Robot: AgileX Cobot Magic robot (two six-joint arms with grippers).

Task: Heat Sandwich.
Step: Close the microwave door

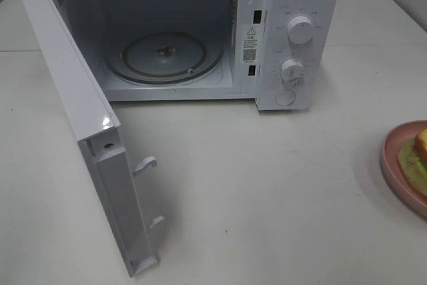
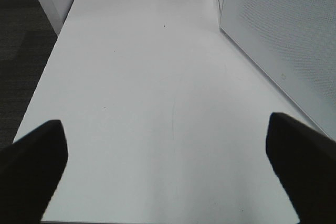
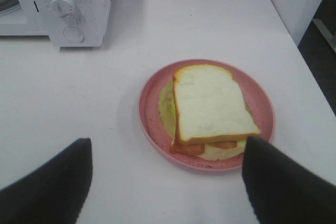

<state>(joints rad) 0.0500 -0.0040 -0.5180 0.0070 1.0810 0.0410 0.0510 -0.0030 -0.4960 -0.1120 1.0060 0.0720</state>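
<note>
The sandwich [image 3: 212, 108], white bread with a golden crust and pale green filling, lies on a round pink plate [image 3: 149, 111] on the white table. Only its edge [image 1: 419, 155] and the plate's rim [image 1: 393, 165] show at the right border of the exterior high view. My right gripper [image 3: 168, 182] is open just short of the plate, one finger beside the plate's near edge, nothing between its fingers. My left gripper [image 2: 165, 166] is open over bare table beside the microwave door [image 2: 278, 35]. Neither gripper appears in the exterior high view.
The white microwave [image 1: 293, 38] stands at the back with its door [image 1: 80, 125] swung wide toward the front left. The glass turntable [image 1: 165, 57] inside carries nothing. Two knobs [image 1: 299, 30] sit on its right panel. The table edge [image 2: 31, 114] drops off beside the left gripper.
</note>
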